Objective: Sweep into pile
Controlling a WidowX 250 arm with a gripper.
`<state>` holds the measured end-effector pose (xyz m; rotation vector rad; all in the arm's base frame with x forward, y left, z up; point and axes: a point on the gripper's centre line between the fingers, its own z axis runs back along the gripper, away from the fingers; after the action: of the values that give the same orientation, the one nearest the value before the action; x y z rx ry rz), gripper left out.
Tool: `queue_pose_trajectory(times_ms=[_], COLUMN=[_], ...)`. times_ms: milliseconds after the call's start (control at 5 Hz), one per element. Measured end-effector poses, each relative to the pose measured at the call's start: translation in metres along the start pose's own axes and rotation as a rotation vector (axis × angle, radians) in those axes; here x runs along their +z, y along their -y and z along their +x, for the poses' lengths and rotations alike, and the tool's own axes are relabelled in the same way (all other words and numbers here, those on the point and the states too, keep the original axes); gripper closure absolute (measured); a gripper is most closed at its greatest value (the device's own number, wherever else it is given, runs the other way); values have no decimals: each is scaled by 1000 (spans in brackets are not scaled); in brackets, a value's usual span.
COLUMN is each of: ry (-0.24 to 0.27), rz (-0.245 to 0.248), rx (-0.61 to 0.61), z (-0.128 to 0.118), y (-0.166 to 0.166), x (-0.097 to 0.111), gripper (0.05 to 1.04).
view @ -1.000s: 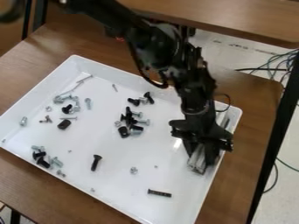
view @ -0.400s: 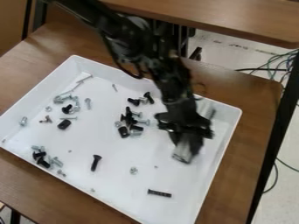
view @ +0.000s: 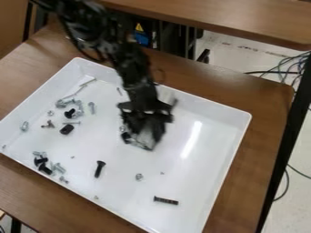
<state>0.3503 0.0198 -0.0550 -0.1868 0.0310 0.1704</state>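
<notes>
- Gripper (view: 146, 135): over the upper middle of the white tray (view: 188, 182), pinching a pale grey piece (view: 146, 140).
- Small metal parts: a dark part (view: 126, 136) sits just beside the gripper, partly hidden by it.
- Loose in the tray: an upright-lying black bolt (view: 99, 169), a nut (view: 139, 177) and a long black screw (view: 166, 200).
- Left side: mixed screws (view: 70, 109) above, another cluster (view: 42, 164) below.
- Surroundings: raised tray walls enclose the parts; brown table (view: 258, 182) beneath; cables (view: 288, 68) on the floor beyond.
</notes>
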Motion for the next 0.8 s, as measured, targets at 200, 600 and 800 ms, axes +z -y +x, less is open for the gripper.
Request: queue_pose_trajectory(times_ms=[200, 600, 800], ry=[19, 113, 119], rz=[-6, -2, 8], rx=[103, 303, 297], z=[5, 3, -8], y=[-52, -151, -147], x=[10, 33, 34], gripper=[723, 723, 723])
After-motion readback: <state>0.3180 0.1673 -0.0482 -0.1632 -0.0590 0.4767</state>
